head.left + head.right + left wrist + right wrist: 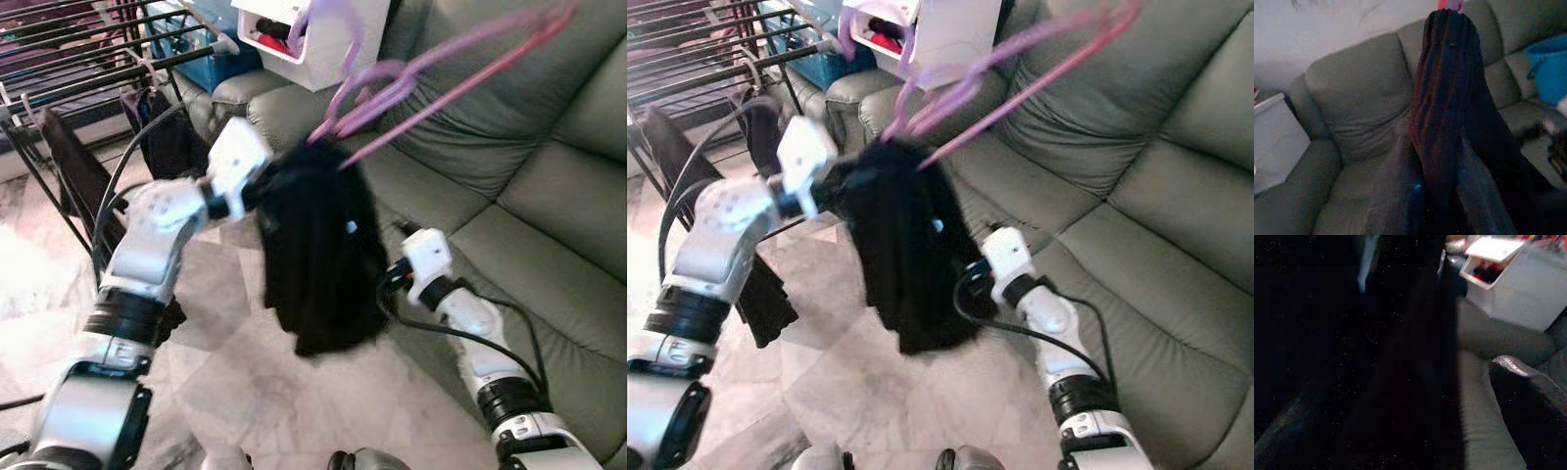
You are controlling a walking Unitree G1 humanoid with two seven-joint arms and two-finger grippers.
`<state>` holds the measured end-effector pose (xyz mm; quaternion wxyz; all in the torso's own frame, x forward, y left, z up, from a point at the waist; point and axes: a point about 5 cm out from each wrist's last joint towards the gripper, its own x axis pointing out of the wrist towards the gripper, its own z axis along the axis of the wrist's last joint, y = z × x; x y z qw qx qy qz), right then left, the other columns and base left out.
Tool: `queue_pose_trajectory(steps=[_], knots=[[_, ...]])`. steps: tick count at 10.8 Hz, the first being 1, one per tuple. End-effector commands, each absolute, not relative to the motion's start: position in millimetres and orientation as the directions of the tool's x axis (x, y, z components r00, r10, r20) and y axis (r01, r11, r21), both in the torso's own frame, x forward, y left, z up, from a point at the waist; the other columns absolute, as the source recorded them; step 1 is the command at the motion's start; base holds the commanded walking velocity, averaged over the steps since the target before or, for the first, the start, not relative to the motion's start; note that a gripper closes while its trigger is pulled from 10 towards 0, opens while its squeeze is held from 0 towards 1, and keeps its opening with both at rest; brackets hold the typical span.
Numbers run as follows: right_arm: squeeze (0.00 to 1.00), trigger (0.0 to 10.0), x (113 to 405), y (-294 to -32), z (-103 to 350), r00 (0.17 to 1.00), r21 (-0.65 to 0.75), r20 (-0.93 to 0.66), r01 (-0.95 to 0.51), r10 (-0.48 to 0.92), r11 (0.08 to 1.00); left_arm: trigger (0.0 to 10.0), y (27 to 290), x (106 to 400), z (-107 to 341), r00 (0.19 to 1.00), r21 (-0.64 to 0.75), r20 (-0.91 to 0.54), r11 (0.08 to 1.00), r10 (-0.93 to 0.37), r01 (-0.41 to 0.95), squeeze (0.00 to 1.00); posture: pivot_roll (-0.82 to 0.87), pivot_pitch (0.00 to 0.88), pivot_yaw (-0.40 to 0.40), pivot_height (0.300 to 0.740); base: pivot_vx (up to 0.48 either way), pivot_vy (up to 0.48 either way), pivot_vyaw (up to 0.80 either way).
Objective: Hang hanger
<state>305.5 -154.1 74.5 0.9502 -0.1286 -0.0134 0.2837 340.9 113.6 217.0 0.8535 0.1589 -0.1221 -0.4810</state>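
The left jaws (269, 186) are buried in a black garment (318, 255) that hangs from pink hangers (421, 73) above them, so I cannot tell their state. The right jaws (387, 279) are beside the cloth's right edge, state also hidden. Beyond them lies a green sofa (509, 176) with a white bin (323, 39); a drying rack (88, 69) stands beside the left arm.

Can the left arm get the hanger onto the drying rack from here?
Probably yes: the drying rack stands just behind the left gripper, nothing between; the pink hanger with the black garment points away towards the sofa.
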Motion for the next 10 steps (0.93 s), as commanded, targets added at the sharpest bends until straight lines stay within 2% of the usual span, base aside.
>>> queue_pose_trajectory(steps=[1, 2, 4, 5, 6, 7, 8, 9, 10], knots=[[0.0, 10.0, 305, -153, 69, 0.818, -0.247, -0.104, -0.573, 0.566, 0.782, 0.0, 112, 341, 232, 0.506, 0.405, 0.101, 0.5, -0.857, 0.765, 0.0, -0.07, 0.0, -0.013, 0.74, 0.0, 0.0, 0.0], [0.0, 10.0, 301, -157, 56, 0.802, -0.246, -0.203, -0.597, 0.562, 0.763, 0.0, 110, 340, 237, 0.504, 0.396, 0.119, 0.506, -0.855, 0.766, 0.0, -0.07, 0.0, -0.015, 0.74, 0.0, 0.0, 0.0], [0.0, 10.0, 292, -172, 30, 0.795, -0.223, -0.365, -0.579, 0.484, 0.784, 0.0, 106, 338, 251, 0.506, 0.394, 0.147, 0.52, -0.85, 0.758, 0.0, -0.07, 0.0, -0.019, 0.74, 0.0, 0.0, 0.0], [0.0, 7.0, 290, -182, 23, 0.807, -0.192, -0.406, -0.533, 0.428, 0.824, 0.0, 107, 339, 256, 0.514, 0.392, 0.164, 0.533, -0.842, 0.749, 0.0, -0.07, 0.0, -0.023, 0.74, 0.0, 0.0, 0.0], [0.0, 3.1, 289, -198, 15, 0.817, -0.212, -0.473, -0.468, 0.328, 0.858, 0.0, 109, 340, 263, 0.532, 0.38, 0.183, 0.558, -0.827, 0.738, 0.0, -0.07, 0.0, -0.025, 0.74, 0.0, 0.0, 0.0], [0.0, 6.4, 292, -206, 18, 0.84, -0.227, -0.469, -0.413, 0.273, 0.882, 0.0, 110, 341, 263, 0.537, 0.382, 0.18, 0.562, -0.824, 0.734, 0.0, -0.07, 0.0, -0.025, 0.74, 0.0, 0.0, 0.0], [0.0, 6.7, 302, -209, 34, 0.899, -0.247, -0.361, -0.348, 0.248, 0.904, 0.0, 110, 342, 260, 0.554, 0.396, 0.159, 0.567, -0.817, 0.723, 0.0, -0.07, 0.0, -0.026, 0.74, 0.0, 0.0, 0.0], [0.0, 10.0, 307, -207, 43, 0.921, -0.223, -0.296, -0.326, 0.255, 0.919, 0.0, 110, 342, 257, 0.557, 0.408, 0.141, 0.561, -0.818, 0.72, 0.0, -0.07, 0.0, -0.026, 0.74, 0.0, 0.0, 0.0], [0.0, 10.0, 318, -187, 78, 0.918, -0.184, -0.055, -0.395, 0.392, 0.9, 0.0, 109, 342, 240, 0.576, 0.401, 0.102, 0.563, -0.811, 0.723, 0.0, -0.07, 0.0, -0.025, 0.74, 0.0, 0.0, 0.0]])
